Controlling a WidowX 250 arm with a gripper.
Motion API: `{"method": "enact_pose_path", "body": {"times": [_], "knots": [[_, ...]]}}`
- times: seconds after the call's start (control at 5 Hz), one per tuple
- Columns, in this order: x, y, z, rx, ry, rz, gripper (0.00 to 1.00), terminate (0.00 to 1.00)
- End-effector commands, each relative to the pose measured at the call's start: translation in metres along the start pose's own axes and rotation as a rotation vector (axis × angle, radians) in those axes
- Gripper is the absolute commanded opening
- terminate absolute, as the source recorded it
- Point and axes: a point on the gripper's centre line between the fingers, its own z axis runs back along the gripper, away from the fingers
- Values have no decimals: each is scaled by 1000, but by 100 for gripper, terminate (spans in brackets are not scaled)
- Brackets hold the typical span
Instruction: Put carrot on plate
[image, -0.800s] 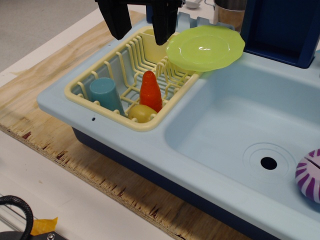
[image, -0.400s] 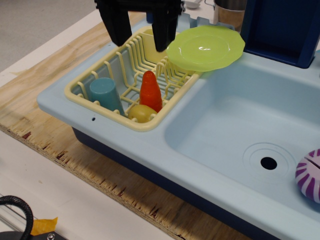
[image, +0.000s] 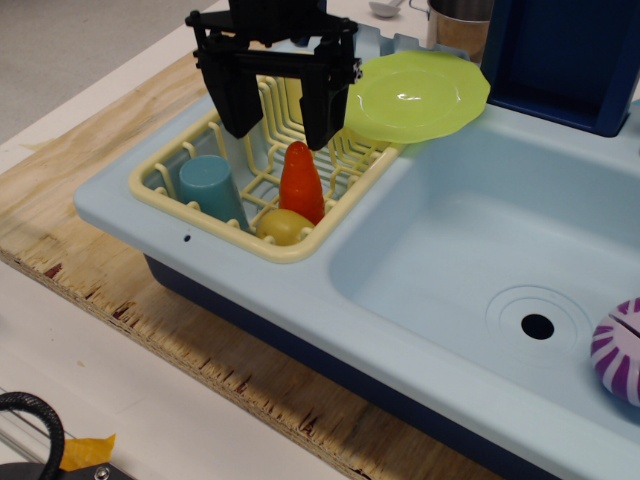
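The orange-red carrot (image: 300, 183) stands upright in the pale-yellow dish rack (image: 190, 152), to the right of a teal cup (image: 211, 189) and just behind a small yellow-olive piece (image: 284, 226). The lime-green plate (image: 415, 95) rests on the rack's far right corner, tilted over the sink edge. My black gripper (image: 281, 132) hangs open and empty over the rack, its two fingers spread wide, its tips just behind and above the carrot's tip. The right finger (image: 322, 112) is close to the plate's left rim.
The light-blue sink basin (image: 470, 260) with a drain hole (image: 537, 326) lies to the right. A purple-and-white striped ball (image: 620, 352) sits at its right edge. A dark blue box (image: 565, 55) stands at the back. The plywood board (image: 90, 140) extends left.
My gripper has come down toward the rack and the carrot, still open. The carrot, plate and cup have not moved.
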Motion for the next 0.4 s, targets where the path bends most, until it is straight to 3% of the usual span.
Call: {"method": "enact_pose_path", "body": {"times": [0.0,0.2], "knots": [[-1,11,-5,-13,-4,14,100,0],[1,12,-12,-29,-6,7,100,0]]}}
